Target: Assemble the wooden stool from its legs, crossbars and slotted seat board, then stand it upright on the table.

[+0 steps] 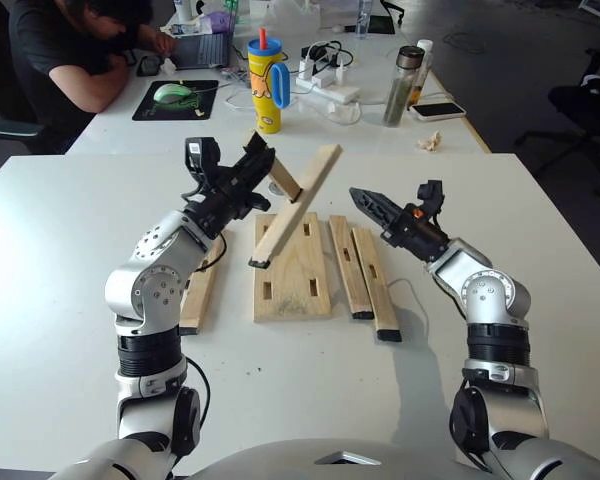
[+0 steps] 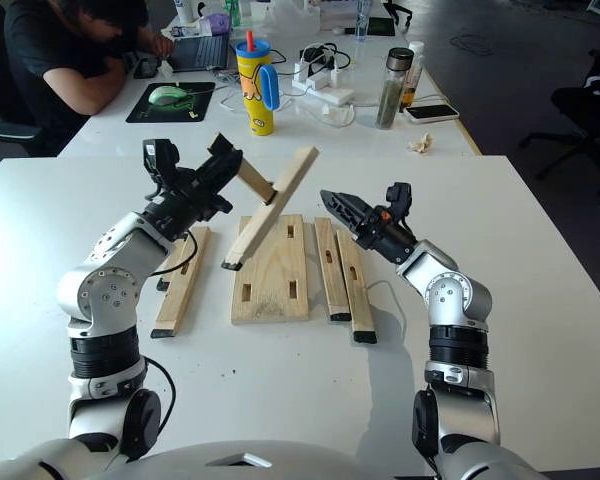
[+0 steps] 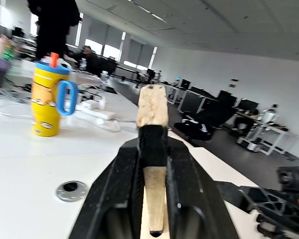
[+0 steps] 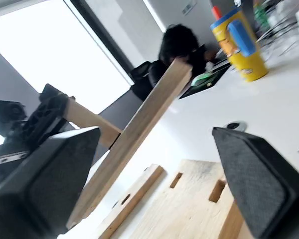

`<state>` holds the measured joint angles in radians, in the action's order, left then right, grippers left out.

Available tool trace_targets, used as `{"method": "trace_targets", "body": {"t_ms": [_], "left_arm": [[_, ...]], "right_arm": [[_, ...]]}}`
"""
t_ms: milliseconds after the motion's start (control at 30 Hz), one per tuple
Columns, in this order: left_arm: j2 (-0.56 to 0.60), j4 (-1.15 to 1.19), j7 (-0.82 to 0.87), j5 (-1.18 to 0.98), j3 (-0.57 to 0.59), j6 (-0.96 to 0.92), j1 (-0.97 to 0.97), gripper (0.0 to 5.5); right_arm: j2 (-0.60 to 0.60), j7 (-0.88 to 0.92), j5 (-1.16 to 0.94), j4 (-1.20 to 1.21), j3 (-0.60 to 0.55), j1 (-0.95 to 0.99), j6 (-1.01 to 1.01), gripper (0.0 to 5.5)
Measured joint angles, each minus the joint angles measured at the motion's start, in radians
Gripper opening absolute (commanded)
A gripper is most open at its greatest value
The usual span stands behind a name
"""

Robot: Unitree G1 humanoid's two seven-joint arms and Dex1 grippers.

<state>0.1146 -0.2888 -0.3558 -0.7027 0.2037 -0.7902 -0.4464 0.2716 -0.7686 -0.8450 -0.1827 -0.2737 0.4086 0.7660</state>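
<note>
The slotted seat board (image 1: 292,272) lies flat mid-table. My left gripper (image 1: 261,164) is shut on a short crossbar (image 3: 152,107) that is joined to a long leg (image 1: 298,205). The leg slants over the board, its lower end (image 1: 259,262) at the board's left edge. Two more legs (image 1: 348,265) (image 1: 376,285) lie side by side just right of the board. Another wooden piece (image 1: 198,295) lies left of it, under my left arm. My right gripper (image 1: 365,202) hovers open above the right-hand legs, pointing at the slanted leg (image 4: 139,129) with nothing between its fingers (image 4: 259,174).
Behind the white table (image 1: 540,300) stands a second table with a yellow cup (image 1: 266,85), a bottle (image 1: 403,85), a phone (image 1: 438,109), a power strip (image 1: 330,85) and crumpled paper (image 1: 430,141). A thin cable (image 1: 405,290) lies by my right arm.
</note>
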Motion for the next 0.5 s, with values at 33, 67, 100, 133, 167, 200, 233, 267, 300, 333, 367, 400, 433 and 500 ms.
{"method": "trace_targets", "body": {"t_ms": [33, 67, 100, 133, 167, 200, 233, 267, 300, 333, 367, 400, 433, 500], "left_arm": [[0.001, 0.001, -0.015, -0.048, 0.006, -0.030, -0.011, 0.41], [0.006, 0.001, -0.033, -0.104, 0.016, -0.059, -0.024, 0.41], [0.010, 0.002, -0.042, -0.147, 0.024, -0.080, -0.032, 0.41], [0.011, 0.002, -0.046, -0.173, 0.029, -0.090, -0.035, 0.41], [0.012, 0.005, -0.049, -0.206, 0.037, -0.108, -0.037, 0.41], [0.015, 0.008, -0.050, -0.238, 0.045, -0.124, -0.038, 0.41], [0.020, 0.010, -0.050, -0.267, 0.055, -0.137, -0.038, 0.41], [0.023, 0.015, -0.048, -0.300, 0.067, -0.147, -0.038, 0.41], [0.025, 0.020, -0.046, -0.323, 0.076, -0.154, -0.038, 0.41], [0.029, 0.026, -0.041, -0.349, 0.084, -0.162, -0.038, 0.41], [0.030, 0.030, -0.037, -0.365, 0.088, -0.166, -0.038, 0.41], [0.031, 0.034, -0.035, -0.388, 0.092, -0.173, -0.038, 0.41], [0.033, 0.035, -0.034, -0.409, 0.092, -0.183, -0.038, 0.41], [0.034, 0.035, -0.031, -0.444, 0.088, -0.198, -0.035, 0.41]], "right_arm": [[0.012, -0.035, -0.039, -0.008, -0.010, -0.010, 0.044, 4.95], [0.021, -0.072, -0.089, -0.010, -0.026, -0.024, 0.090, 5.13], [0.029, -0.093, -0.119, -0.010, -0.039, -0.030, 0.121, 5.30], [0.032, -0.102, -0.139, -0.010, -0.048, -0.034, 0.139, 5.37], [0.037, -0.113, -0.160, -0.012, -0.061, -0.036, 0.162, 5.40], [0.044, -0.122, -0.187, -0.016, -0.070, -0.036, 0.186, 5.40], [0.051, -0.130, -0.209, -0.017, -0.080, -0.035, 0.205, 5.40], [0.055, -0.137, -0.233, -0.019, -0.093, -0.035, 0.225, 5.40], [0.058, -0.142, -0.248, -0.019, -0.101, -0.035, 0.238, 5.40], [0.060, -0.150, -0.270, -0.018, -0.108, -0.035, 0.255, 5.40], [0.063, -0.152, -0.285, -0.017, -0.112, -0.035, 0.266, 5.40], [0.064, -0.154, -0.308, -0.014, -0.118, -0.035, 0.280, 5.40], [0.065, -0.155, -0.324, -0.009, -0.125, -0.035, 0.292, 5.40], [0.066, -0.155, -0.340, 0.009, -0.128, -0.034, 0.303, 5.40]]}}
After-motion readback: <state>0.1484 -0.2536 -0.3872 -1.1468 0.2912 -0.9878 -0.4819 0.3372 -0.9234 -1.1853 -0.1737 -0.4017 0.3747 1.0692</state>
